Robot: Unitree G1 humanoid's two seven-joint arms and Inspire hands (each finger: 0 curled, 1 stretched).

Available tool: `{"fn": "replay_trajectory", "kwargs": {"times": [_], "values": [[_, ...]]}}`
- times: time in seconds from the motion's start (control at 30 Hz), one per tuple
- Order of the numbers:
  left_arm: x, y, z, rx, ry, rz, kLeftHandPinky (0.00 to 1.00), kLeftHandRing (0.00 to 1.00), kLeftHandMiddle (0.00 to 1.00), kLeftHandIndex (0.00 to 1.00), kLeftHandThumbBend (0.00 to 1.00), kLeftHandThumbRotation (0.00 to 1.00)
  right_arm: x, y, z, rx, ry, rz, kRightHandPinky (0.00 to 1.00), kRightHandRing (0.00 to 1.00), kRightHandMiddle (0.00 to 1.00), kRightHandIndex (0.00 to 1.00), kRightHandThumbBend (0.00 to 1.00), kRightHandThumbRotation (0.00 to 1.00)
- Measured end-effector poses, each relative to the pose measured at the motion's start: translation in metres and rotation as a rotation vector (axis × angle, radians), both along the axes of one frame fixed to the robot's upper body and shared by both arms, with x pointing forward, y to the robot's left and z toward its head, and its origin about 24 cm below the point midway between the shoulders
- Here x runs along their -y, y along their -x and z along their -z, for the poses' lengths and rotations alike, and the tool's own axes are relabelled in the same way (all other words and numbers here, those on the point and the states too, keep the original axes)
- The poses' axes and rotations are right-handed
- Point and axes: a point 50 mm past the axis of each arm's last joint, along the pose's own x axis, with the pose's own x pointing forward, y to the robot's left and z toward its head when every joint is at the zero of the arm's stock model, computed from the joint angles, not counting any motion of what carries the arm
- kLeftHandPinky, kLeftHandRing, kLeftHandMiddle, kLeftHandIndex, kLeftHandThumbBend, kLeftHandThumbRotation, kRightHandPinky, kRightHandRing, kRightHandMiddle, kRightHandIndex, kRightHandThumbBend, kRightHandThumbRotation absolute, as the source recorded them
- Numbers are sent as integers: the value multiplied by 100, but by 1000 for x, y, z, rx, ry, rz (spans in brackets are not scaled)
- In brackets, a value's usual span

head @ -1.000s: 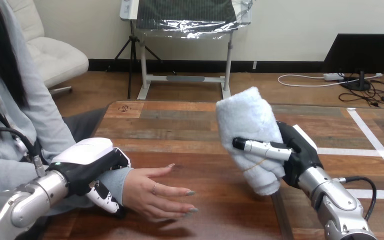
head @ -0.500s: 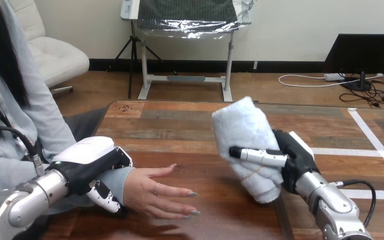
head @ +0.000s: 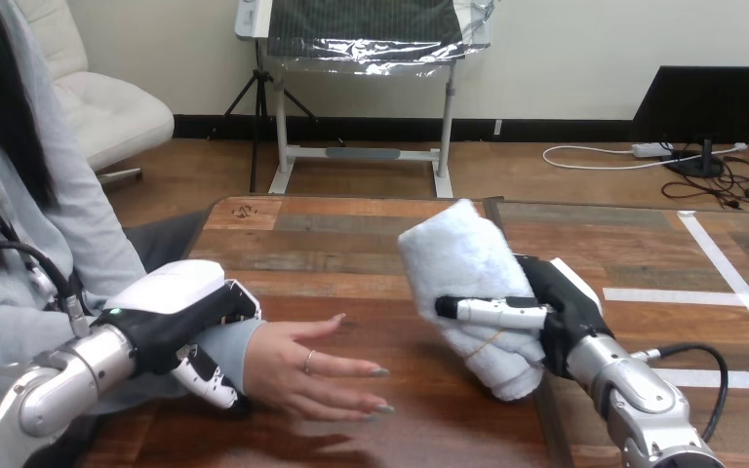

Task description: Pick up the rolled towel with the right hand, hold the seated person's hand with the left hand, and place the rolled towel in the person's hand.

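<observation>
A white rolled towel (head: 463, 278) with a thin band near its lower end is held tilted above the table, right of centre. My right hand (head: 556, 307) is shut on it, thumb across its front. At the left, the person's hand (head: 312, 375) lies palm down just over the table, fingers pointing right toward the towel. My left hand (head: 180, 322) is curled round the person's wrist from above, fingers wrapped under the grey sleeve. A gap of bare table separates the person's fingertips from the towel.
The wooden table (head: 351, 244) stretches away in front, with white tape lines (head: 731, 283) on its right part. The person sits at the left edge.
My right hand has carried the towel leftward and a little lower, closer to the person's hand. My left hand stays on the wrist; the person's hand has hardly moved.
</observation>
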Motion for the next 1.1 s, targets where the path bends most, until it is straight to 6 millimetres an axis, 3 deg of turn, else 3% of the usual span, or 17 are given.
{"fn": "replay_trajectory", "kwargs": {"times": [1.1], "values": [[22, -19, -16, 63, 35, 1, 22, 28, 36, 37, 83, 0, -54, 3, 2, 91, 103, -137, 30, 36, 44, 47, 79, 0]]}}
